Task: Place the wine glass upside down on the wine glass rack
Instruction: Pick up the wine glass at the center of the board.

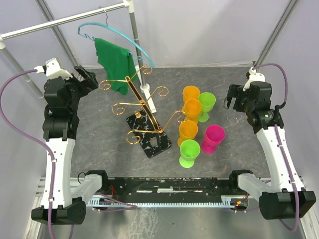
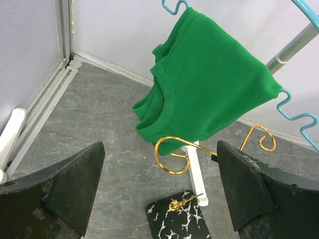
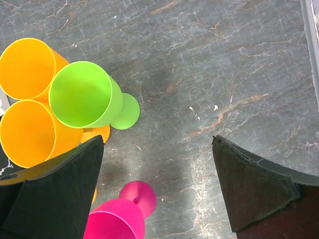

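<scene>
The wine glass rack [image 1: 141,107] stands near the middle of the grey stone-patterned table [image 1: 99,134]. Its gold stem leans in the top view, its curled scroll arms are all bare, and its black white-veined base [image 1: 149,135] sits flat.

At the rack's 3 o'clock six plastic wine glasses stand upright, mouths up, in a tight cluster. Three orange ones run in a column nearest the rack: one at the far end [image 1: 191,93], one just nearer [image 1: 193,108] and one more [image 1: 188,130] beside the rack's right-hand scroll. A green glass [image 1: 207,103] stands at the 3 o'clock side of the far pair. A pink glass [image 1: 214,137] and a second green glass [image 1: 189,151] close the near end. No glass hangs on the rack. In the right wrist view the green bowl [image 3: 82,94] and two orange bowls [image 3: 26,67] [image 3: 25,133] show empty insides; the pink glass [image 3: 117,219] is cut by the frame edge.

At the rack's 11 o'clock a green garment [image 1: 115,63] hangs from a teal hanger [image 1: 122,37] on a white clothes rail [image 1: 60,21].

The left gripper [image 1: 91,79] hovers at the rack's 10 o'clock, jaws spread wide and holding nothing; its wrist view frames the garment [image 2: 204,84], a gold scroll [image 2: 172,154] and the base [image 2: 182,219]. The right gripper [image 1: 233,103] hangs at the cluster's 3 o'clock, jaws likewise wide apart and empty over bare table [image 3: 224,74].
</scene>
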